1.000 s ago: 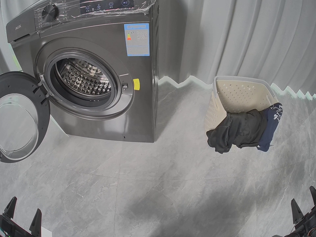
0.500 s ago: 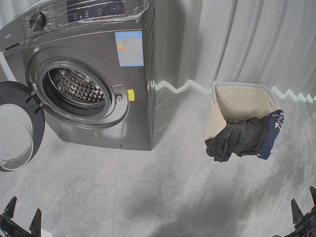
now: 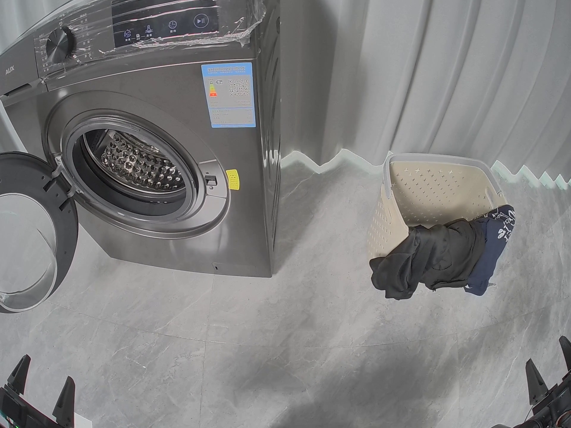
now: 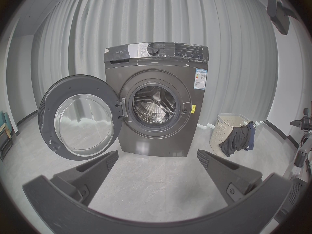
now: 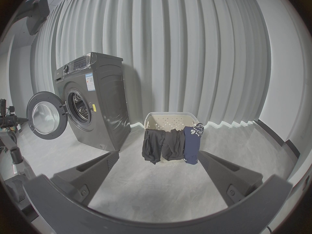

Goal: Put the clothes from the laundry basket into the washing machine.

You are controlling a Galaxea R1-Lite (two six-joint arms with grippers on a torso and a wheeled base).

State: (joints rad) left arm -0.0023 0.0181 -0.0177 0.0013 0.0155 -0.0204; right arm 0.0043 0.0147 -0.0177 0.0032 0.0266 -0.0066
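**Clothes hang on the basket rim, both claws open and empty**

A pale pleated curtain runs across the back of the room from 11 to 2 o'clock. It meets a grey marble-look tiled floor.

In the head view, the grey front-loading washing machine stands on that floor at about 10 o'clock. Clear plastic film is wrapped over its control panel. Its round door is swung fully open toward 9 o'clock, hinged at the left edge of the opening. The perforated steel drum is exposed, with no clothing visible inside it.

The cream perforated laundry basket sits at about 2 o'clock, well apart from the machine and close to the curtain. A black garment is draped over its near rim at 6 o'clock and hangs down the outside wall. Just beside it, toward 3 o'clock, a navy garment with white print hangs over the same rim, touching the black one.

The left claw sits low at 7 o'clock and the right claw low at 5 o'clock. Each has its two dark fingers spread wide with nothing between them, and both are well apart from basket and machine.

On the machine's front, a blue-bordered label is stuck at 1 o'clock from the door opening. A round dial sits at the panel's 9 o'clock end. A small yellow sticker lies at 3 o'clock, just beside the door latch.
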